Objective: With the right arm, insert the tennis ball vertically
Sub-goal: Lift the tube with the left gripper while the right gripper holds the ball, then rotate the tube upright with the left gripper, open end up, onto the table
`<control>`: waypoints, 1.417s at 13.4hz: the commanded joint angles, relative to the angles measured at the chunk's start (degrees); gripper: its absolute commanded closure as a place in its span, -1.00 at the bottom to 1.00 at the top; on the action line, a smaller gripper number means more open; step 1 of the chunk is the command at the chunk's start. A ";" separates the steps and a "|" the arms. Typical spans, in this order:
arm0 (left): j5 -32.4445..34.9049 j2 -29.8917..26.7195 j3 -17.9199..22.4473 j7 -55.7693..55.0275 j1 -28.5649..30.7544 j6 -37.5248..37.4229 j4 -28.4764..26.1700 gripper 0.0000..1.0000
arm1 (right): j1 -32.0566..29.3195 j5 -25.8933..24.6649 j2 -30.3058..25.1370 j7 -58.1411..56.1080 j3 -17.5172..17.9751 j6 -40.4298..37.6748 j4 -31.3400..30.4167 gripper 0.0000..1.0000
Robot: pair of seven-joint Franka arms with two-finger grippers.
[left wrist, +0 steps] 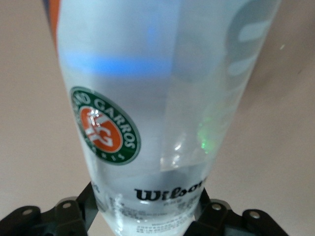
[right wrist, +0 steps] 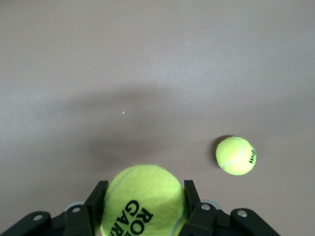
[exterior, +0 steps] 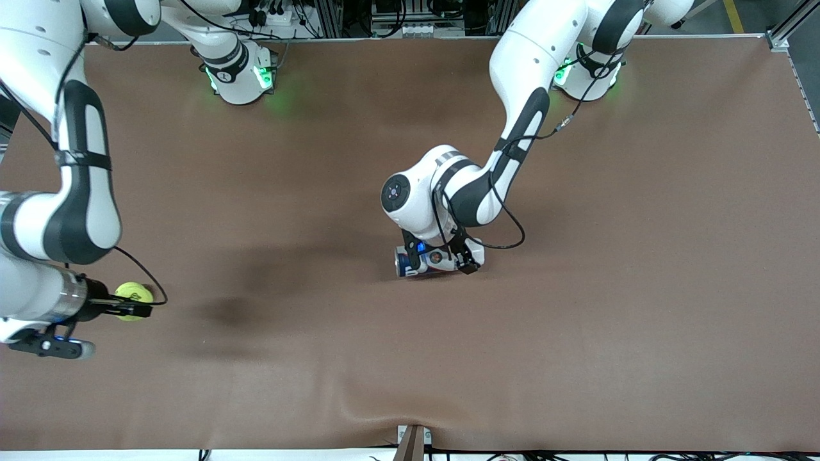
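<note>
Right arm bent at the right arm's end of the table, forearm horizontal, right gripper (exterior: 131, 306) aloft over the brown table (exterior: 640, 320), fingers clamped on a tennis ball (right wrist: 142, 199). A second ball (right wrist: 236, 155) lies on the table below. Left arm reaches to mid-table, wrist down, left gripper (exterior: 442, 259) pinching a clear ball can (left wrist: 157, 108), seemingly lying on its side.

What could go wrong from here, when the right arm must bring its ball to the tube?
1. The right claw grips the ball at the table's right-arm end, apart from the tube; it may slip on the way.
2. The left claw holds the tube lying flat, so vertical insertion would fail unless it is stood upright.
3. A second ball lies loose on the table.
</note>
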 commanded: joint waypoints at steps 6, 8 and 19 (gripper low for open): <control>-8.94 -3.13 0.10 -3.19 0.26 17.34 -0.90 -0.54 | -1.92 0.22 -7.70 -0.43 0.95 -8.96 0.43 1.00; -12.02 -2.87 0.27 -4.16 0.27 25.42 -1.08 -0.54 | -1.83 0.22 -8.66 -0.34 1.13 -9.76 0.52 1.00; -28.20 1.17 0.01 -4.42 0.00 61.31 -6.78 -0.53 | -2.62 0.31 -9.46 -0.34 1.39 -10.72 1.05 1.00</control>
